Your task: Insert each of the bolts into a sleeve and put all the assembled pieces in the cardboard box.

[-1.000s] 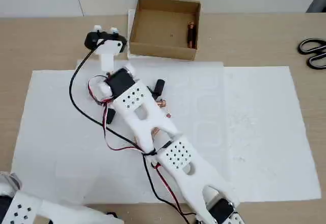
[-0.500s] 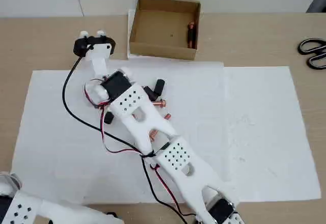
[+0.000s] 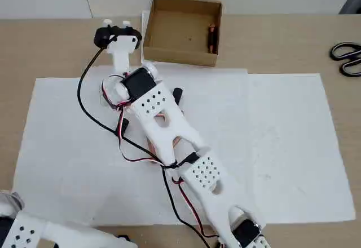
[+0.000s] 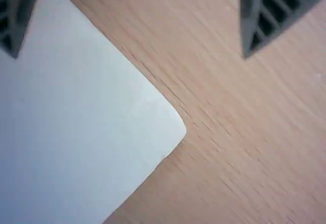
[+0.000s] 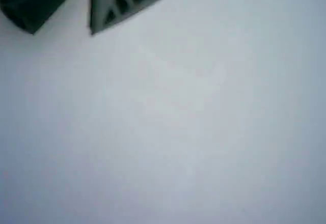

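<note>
One finished piece [image 3: 211, 36] lies in the box [image 3: 180, 53] just beyond my right claw [image 3: 175, 98], grip impossible to tell; my left claw [image 4: 137, 35], spread apart, sits farther off.

Open cardboard box [image 3: 172, 31], one dark, coppery assembled piece [image 3: 212, 38] lying along a side wall.

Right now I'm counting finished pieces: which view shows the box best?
The high view: the box lies whole and open, one piece against a side wall. The left wrist view faces paper and table, the right wrist view faces paper.
</note>
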Controlling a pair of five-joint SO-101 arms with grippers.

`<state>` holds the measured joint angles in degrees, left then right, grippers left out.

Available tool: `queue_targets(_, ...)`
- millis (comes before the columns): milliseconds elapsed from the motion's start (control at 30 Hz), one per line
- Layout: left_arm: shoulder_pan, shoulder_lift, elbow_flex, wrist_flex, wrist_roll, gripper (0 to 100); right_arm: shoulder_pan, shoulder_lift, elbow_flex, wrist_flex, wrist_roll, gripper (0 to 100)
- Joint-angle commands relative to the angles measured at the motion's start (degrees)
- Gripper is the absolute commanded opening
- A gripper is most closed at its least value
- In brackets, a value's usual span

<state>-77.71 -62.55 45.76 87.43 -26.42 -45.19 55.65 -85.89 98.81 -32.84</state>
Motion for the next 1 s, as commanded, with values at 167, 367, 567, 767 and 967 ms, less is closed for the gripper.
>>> queue_targets(167, 0.26, -0.62, -0.31, 0.35, -0.35, 26, 0.48, -13.58, 14.07, 0.4, -6.07, 17.5)
queue_targets(367, 0.26, -0.62, -0.31, 0.44, -0.35, 26, -0.75, -14.2, 17.85, 0.31, -6.42, 17.6)
queue_targets(567, 0.26, -0.62, -0.31, 0.44, -0.35, 26, -4.0, -13.76, 17.93, -0.66, -6.51, 17.6)
queue_targets(767, 0.26, -0.62, -0.31, 0.44, -0.35, 26, -4.35, -11.65, 18.29, -5.23, -8.44, 17.3)
queue_targets(967, 0.26, -0.62, -0.31, 0.44, -0.35, 26, -3.74, -5.23, 17.93, -9.36, -15.82, 17.5)
